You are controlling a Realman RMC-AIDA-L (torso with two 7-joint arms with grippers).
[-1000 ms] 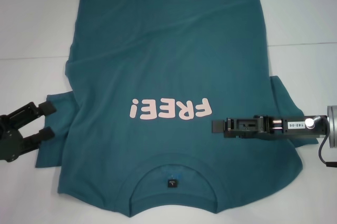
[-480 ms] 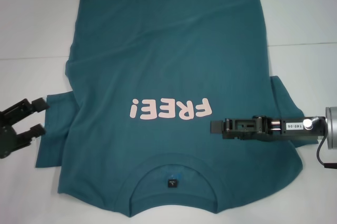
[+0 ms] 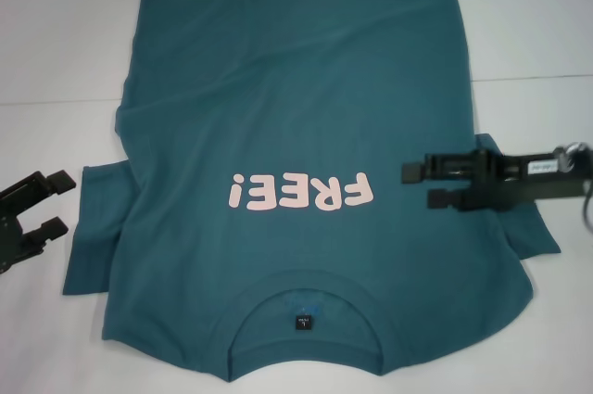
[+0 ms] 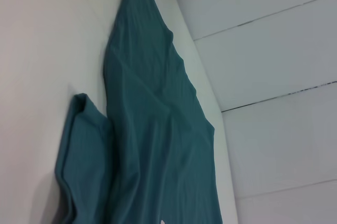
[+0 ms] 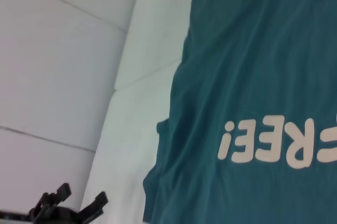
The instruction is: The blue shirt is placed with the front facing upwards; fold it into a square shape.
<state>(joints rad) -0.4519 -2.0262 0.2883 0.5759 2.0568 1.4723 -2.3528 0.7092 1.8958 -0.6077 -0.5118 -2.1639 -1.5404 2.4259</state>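
Note:
The blue shirt (image 3: 296, 116) lies spread on the white table (image 3: 56, 42), front up, with its collar (image 3: 301, 297) nearest me and the pink "FREE!" print (image 3: 301, 192) reading upside down. My right gripper (image 3: 417, 185) hovers open over the shirt's right side, just right of the print, holding nothing. Off the cloth, my left gripper (image 3: 67, 201) stands open beside the left sleeve (image 3: 97, 227). The left wrist view shows the shirt's side (image 4: 158, 129) and that sleeve (image 4: 84, 161). The right wrist view shows the print (image 5: 279, 142) and the left gripper (image 5: 79, 205) far off.
Bare white table surrounds the shirt on the left, right and far sides. The right sleeve (image 3: 528, 227) sticks out under the right arm. A seam line (image 3: 528, 79) crosses the tabletop behind the arms.
My left gripper has drawn back to the left, off the sleeve. The right gripper has shifted away from me and turned, so both its fingers now show apart.

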